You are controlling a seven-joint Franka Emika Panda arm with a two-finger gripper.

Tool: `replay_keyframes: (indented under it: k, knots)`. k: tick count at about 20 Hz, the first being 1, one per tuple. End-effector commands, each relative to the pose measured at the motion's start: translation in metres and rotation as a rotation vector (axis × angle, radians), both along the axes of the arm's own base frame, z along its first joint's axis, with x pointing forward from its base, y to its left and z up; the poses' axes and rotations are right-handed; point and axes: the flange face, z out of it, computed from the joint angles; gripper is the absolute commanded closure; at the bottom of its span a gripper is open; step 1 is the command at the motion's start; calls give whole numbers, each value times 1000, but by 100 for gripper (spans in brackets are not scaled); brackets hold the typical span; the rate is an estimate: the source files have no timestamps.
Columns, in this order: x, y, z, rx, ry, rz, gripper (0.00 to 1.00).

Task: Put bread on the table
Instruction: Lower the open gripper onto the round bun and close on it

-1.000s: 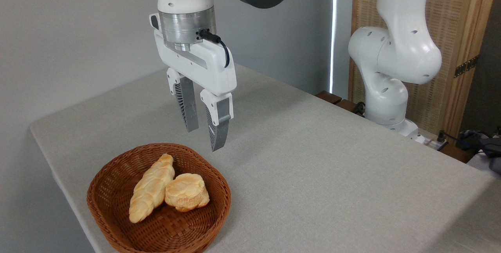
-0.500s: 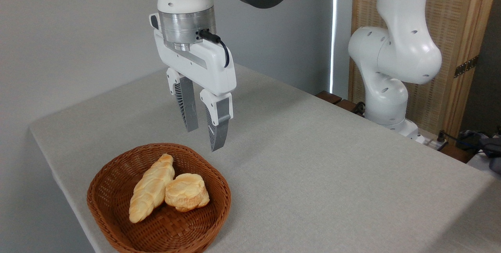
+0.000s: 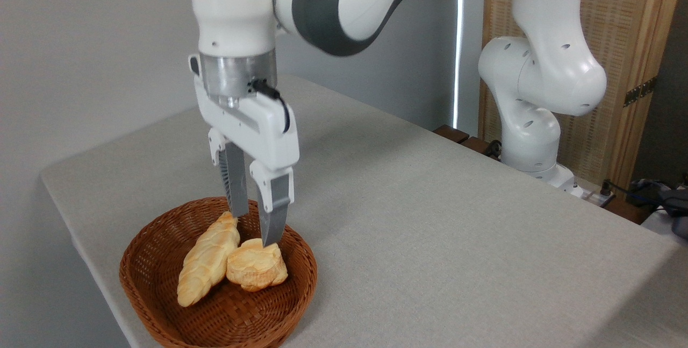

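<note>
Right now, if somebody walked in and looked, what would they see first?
Probably the big white robot arm reaching down from the top, with its tool open and pointing into the brown wicker basket at the near left of the table. Next, the two golden breads in the basket: a long braided loaf and, touching its right side, a small round bun just under the tool's tips.

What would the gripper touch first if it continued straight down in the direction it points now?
Most likely the bread: the gripper points down, open, and its nearer fingertip seems just above the bun's top back edge, inside the basket. The other finger sits near the braided loaf. Depth is unclear from one view.
</note>
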Motion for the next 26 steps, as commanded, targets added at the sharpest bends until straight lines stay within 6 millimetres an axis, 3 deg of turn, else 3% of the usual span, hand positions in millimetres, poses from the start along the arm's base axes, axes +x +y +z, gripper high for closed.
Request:
replay_keyframes:
  k: [1, 13, 25, 26]
  knots:
    - [6, -7, -16, 40, 0, -80, 0]
    - [6, -22, -61, 74, 82, -326, 0]
    - [17, -25, -77, 75, 51, -333, 0]
    - [17, -25, -77, 75, 51, -333, 8]
